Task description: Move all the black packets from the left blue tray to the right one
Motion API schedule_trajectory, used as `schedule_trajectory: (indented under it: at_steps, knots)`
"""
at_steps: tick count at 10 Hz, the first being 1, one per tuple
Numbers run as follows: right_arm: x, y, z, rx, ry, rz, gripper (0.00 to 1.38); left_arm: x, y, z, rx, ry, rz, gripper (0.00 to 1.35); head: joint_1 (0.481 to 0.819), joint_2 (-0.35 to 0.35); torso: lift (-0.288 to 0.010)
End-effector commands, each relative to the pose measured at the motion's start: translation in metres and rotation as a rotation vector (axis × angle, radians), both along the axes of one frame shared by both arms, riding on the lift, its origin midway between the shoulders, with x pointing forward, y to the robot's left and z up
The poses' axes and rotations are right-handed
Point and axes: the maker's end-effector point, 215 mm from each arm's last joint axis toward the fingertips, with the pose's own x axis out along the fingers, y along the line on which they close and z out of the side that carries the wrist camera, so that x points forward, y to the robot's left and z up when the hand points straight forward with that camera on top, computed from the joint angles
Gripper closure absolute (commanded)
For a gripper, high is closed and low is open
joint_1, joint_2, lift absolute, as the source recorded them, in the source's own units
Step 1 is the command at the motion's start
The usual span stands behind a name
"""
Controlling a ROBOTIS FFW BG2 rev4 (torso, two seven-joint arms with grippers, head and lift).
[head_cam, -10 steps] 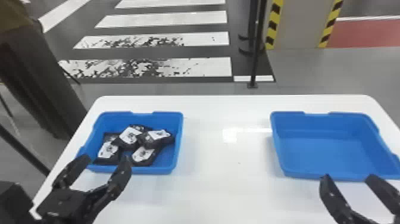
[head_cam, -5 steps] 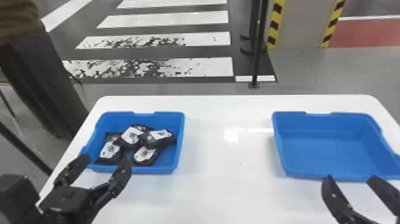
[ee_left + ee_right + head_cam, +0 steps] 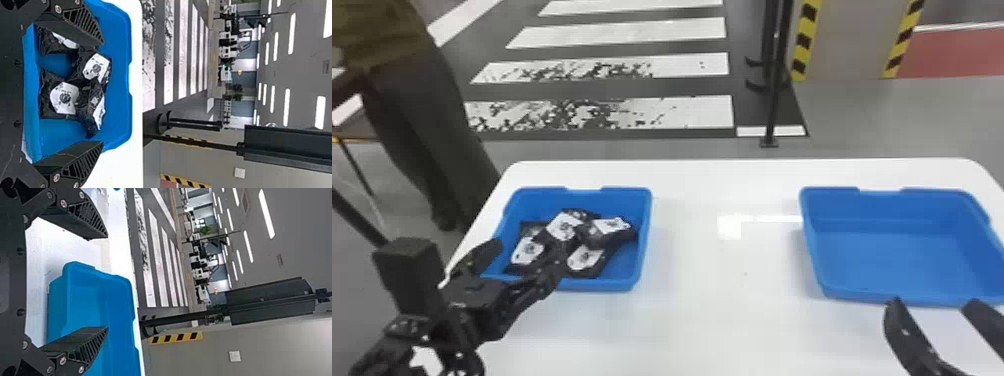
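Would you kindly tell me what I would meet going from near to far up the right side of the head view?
Right gripper, right blue tray, far strip of white table, grey floor, grey panel with striped edges.

Blue trays [image 3: 644,240], black-and-white packets [image 3: 584,257], white table [image 3: 722,320].

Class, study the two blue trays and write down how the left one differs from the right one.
The left tray holds a loose heap of black packets with white labels; the right tray shows its bare blue floor. In the head view, the left gripper overlaps the left tray's near side well inside the rim, while the right gripper only meets the right tray's near rim. Both are blue and sit on the white table.
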Motion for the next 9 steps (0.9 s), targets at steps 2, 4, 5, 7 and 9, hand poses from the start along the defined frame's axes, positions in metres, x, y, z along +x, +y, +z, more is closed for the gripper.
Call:
schedule_trajectory:
  at_steps: [2,4,5,7,9]
  knots:
    - [0.000,0.000,-0.002,0.003,0.004,0.001,0.20,0.022,0.000,-0.029,-0.006,0.110,-0.021,0.14,0.695,0.128,-0.140]
    - [-0.001,0.000,-0.003,0.008,0.006,-0.001,0.20,0.053,0.017,-0.040,0.017,0.137,0.003,0.15,0.695,0.128,-0.140]
    - [-0.001,0.000,-0.004,0.008,0.008,0.000,0.20,0.072,0.017,-0.043,0.024,0.143,-0.011,0.15,0.695,0.132,-0.140]
    - [0.000,0.000,-0.005,0.009,0.008,0.001,0.20,0.102,0.015,-0.047,0.034,0.172,-0.047,0.15,0.695,0.135,-0.140]
    - [0.000,0.001,-0.006,0.016,0.010,0.001,0.20,0.116,-0.005,-0.071,0.009,0.259,-0.115,0.15,0.695,0.127,-0.140]
